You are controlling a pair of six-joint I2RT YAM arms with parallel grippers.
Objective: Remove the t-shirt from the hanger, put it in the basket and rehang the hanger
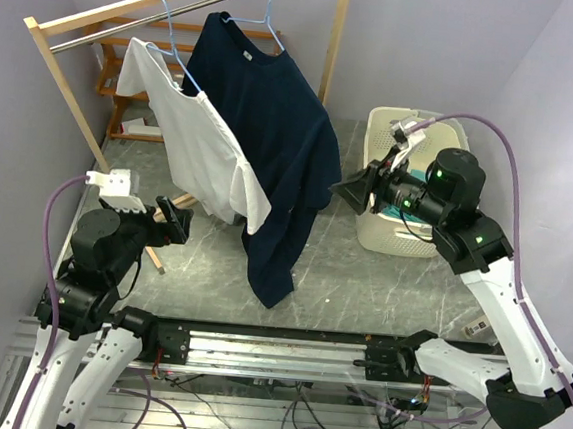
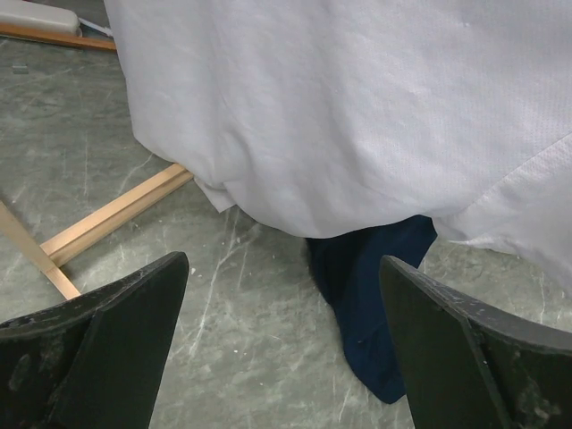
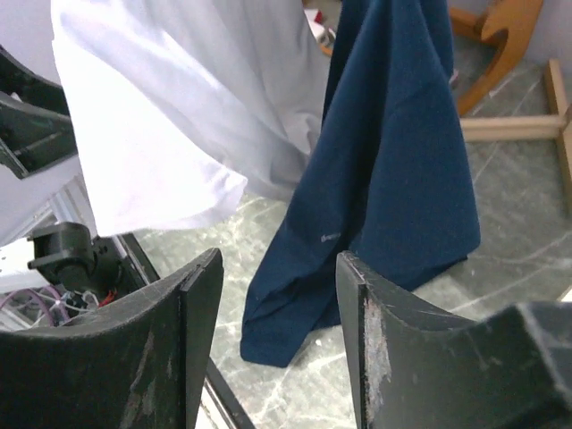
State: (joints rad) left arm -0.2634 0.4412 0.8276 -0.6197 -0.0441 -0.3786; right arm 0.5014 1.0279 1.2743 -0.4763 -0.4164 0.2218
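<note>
While near right claw (image 1: 339, 189), basket (image 1: 390, 119) with something teal (image 1: 399, 213)

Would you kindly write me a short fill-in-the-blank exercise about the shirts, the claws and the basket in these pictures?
1. In the top view, the white t-shirt hangs to the ____ of the navy shirt.
2. The left claw and the right claw are both ____, holding nothing.
3. The laundry basket sits on the ____ side of the top view.

Missing words: left; open; right.
</note>
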